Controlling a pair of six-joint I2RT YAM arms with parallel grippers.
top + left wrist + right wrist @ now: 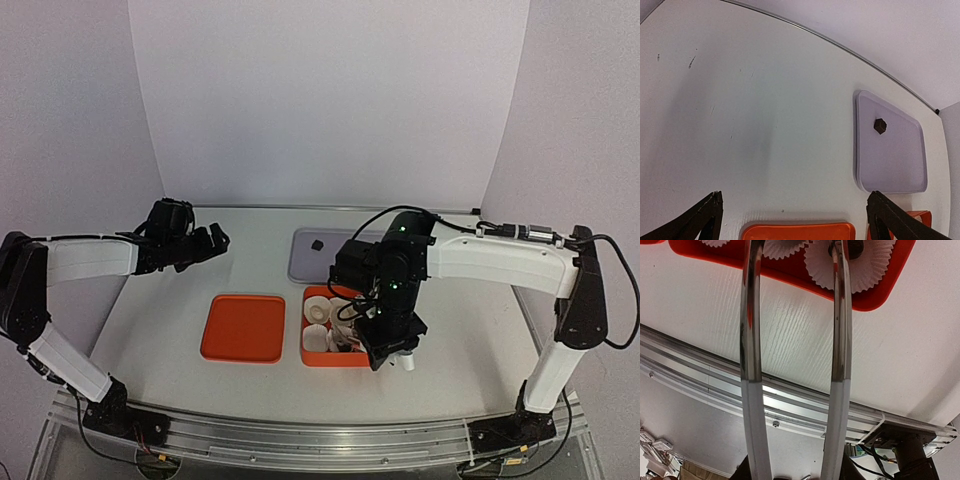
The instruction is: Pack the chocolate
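Right fingers (751,315) stand apart over the near end of the orange box (875,300), with nothing pinched between them; their tips run out of the wrist view. One dark chocolate (856,247) sits in a paper cup (872,270), touching or just behind one finger. If it clings to the metal, a lift could drag it out. The finger could also snag the frill and tip the cup.

Left fingers (705,220) are spread wide and empty above the bare desk (765,100), well apart from the lilac tray (900,170), where another dark chocolate (880,125) lies alone. That lump is small on a smooth tray, so a slightly off pinch would likely skid it away. Beside the box lies the orange lid (242,327).
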